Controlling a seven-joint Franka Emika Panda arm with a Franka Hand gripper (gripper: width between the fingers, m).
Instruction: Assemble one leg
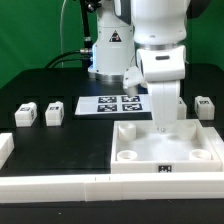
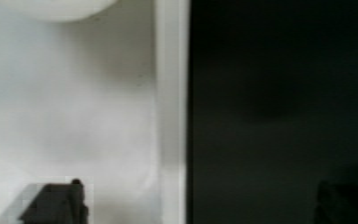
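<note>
You're working over a black table (image 1: 60, 140), with a green backdrop (image 1: 20, 50) at ten o'clock in the exterior view. The square panel (image 1: 135, 165) at five o'clock is plain white, with a small black-and-white tag on its front edge. The marker board (image 1: 88, 104) at centre is white with black-and-white square tags. One leg (image 1: 27, 113) and a second leg (image 1: 54, 113) at nine o'clock, and a third leg (image 1: 204, 107) at three o'clock, are white with dark tag marks. The gripper (image 1: 164, 127) is white with black fingers (image 2: 51, 202).

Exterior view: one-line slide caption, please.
Open tool over the large white square plastic panel; small white tagged plastic leg blocks lie apart on the black table.
</note>
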